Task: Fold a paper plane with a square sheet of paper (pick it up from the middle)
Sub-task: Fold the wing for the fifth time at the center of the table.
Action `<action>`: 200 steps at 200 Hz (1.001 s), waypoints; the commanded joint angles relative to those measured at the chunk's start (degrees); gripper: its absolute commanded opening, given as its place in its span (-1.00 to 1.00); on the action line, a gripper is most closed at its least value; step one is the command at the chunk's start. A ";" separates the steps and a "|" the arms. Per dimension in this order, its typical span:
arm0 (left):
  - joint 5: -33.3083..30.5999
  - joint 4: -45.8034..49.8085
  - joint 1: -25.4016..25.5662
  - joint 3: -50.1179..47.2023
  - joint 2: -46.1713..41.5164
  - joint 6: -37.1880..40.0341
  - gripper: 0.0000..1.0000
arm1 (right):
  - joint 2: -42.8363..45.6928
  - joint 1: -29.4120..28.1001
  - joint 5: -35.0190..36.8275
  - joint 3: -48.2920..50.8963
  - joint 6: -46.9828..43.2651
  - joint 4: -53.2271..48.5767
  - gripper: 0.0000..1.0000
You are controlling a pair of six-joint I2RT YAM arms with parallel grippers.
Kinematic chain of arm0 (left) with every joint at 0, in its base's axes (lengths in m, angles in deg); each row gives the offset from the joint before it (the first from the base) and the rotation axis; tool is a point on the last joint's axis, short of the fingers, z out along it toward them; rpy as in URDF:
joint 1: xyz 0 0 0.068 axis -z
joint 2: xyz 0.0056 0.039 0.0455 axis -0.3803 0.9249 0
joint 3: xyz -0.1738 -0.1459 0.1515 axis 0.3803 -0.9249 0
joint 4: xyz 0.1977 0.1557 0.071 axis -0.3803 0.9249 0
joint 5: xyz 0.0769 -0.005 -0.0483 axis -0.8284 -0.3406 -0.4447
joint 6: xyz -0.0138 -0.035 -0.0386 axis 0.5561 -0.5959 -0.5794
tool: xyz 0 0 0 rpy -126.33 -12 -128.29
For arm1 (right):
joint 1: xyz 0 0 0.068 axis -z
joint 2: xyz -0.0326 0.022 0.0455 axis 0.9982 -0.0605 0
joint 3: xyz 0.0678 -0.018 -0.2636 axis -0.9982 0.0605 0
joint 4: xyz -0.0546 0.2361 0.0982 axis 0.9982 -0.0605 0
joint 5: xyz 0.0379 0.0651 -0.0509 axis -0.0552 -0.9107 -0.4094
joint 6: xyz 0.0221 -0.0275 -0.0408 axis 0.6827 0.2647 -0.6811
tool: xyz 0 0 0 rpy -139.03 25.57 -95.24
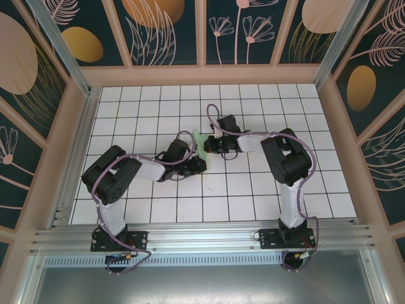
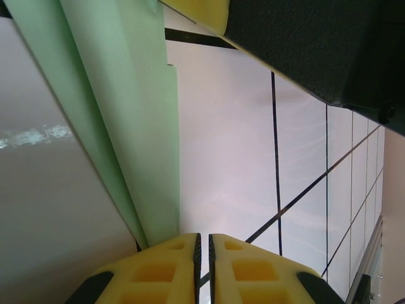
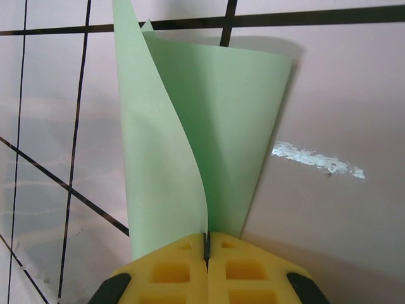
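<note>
- The sheet of paper (image 1: pixel 201 140) is near the middle of the tiled table (image 1: pixel 253 196), in the gap where the two arms meet.
- From above it shows as a narrow pale green strip. Its long axis runs roughly from the near side of the table toward the far side, and it leans slightly left at the far end.
- The right gripper (image 1: pixel 209 147) reaches in from the right. In its wrist view the right gripper (image 3: pixel 206 253) has its yellow fingers pressed together, pinching the paper at the seam.
- In that view the paper (image 3: pixel 209 139) is narrow at the fingers and fans out away from them. One layer curls up on the left and a flatter layer sits behind it. The far corners point away from the gripper.
- The left gripper (image 1: pixel 196 163) comes in from the left, just near of the paper.
- In its wrist view the left gripper (image 2: pixel 202 259) has its fingers almost together, with a thin slit between them.
- There the paper (image 2: pixel 120 114) runs as a long folded band from the top left down to the left finger's edge. I cannot tell whether the left gripper is holding it.
</note>
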 commanded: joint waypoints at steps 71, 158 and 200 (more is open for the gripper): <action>-7.38 16.50 3.94 5.35 1.61 5.85 -0.70 | -4.78 -0.13 5.69 0.78 2.14 -5.61 -1.00; -3.16 12.69 5.91 1.59 -2.14 3.41 -0.72 | -5.57 0.09 6.13 0.20 3.24 -6.11 -1.00; -1.89 12.84 6.09 1.69 -3.09 3.98 -0.73 | -5.75 0.18 6.53 0.16 3.50 -6.60 -1.00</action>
